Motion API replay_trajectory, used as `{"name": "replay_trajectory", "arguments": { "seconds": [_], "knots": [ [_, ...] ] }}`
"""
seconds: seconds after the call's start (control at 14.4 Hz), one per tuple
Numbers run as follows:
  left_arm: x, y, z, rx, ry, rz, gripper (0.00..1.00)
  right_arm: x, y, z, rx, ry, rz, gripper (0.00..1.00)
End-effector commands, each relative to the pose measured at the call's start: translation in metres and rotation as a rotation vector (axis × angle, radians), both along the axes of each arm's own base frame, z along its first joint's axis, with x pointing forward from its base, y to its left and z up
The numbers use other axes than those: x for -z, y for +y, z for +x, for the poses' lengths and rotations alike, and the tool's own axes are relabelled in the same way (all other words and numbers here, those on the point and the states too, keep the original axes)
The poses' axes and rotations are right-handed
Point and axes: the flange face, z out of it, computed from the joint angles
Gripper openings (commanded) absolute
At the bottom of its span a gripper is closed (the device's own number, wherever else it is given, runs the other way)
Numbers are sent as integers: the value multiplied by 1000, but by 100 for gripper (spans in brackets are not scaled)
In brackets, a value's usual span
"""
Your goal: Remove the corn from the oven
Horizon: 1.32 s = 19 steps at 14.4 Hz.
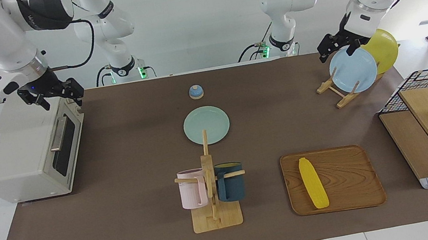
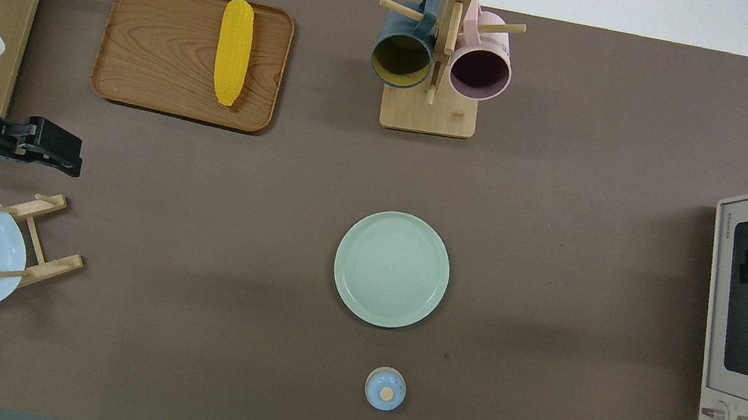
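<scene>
Facing view: both hands (image 1: 334, 46) spread, holding nothing.

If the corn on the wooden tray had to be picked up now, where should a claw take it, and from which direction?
Grip the corn at its thick middle, coming straight down from above, fingers across its width. It lies flat on the wooden tray, tapering toward one end, with bare tray on both long sides.
</scene>
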Motion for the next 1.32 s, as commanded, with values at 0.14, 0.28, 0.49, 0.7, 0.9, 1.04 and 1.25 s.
{"name": "replay_trajectory", "arguments": {
  "seconds": [0.14,0.28,0.49,0.7,0.9,1.04,1.25],
  "knots": [
    [-34,4,15,23,-18,48,100,-2,1,-1,16,3,26,100],
    [-38,3,13,25,-3,50,100,-2,1,-1,16,3,26,100],
    [-30,2,7,26,-6,51,100,-2,1,-1,16,3,26,100],
    [-30,4,12,27,-29,49,100,-2,1,-1,16,3,26,100],
    [-27,8,15,67,-23,44,100,-2,1,-1,16,3,26,100],
    [-28,7,15,61,-28,45,100,-2,1,-1,16,3,26,100],
    [-28,6,16,51,-34,35,100,-2,1,-1,16,3,26,100]
  ]
}}
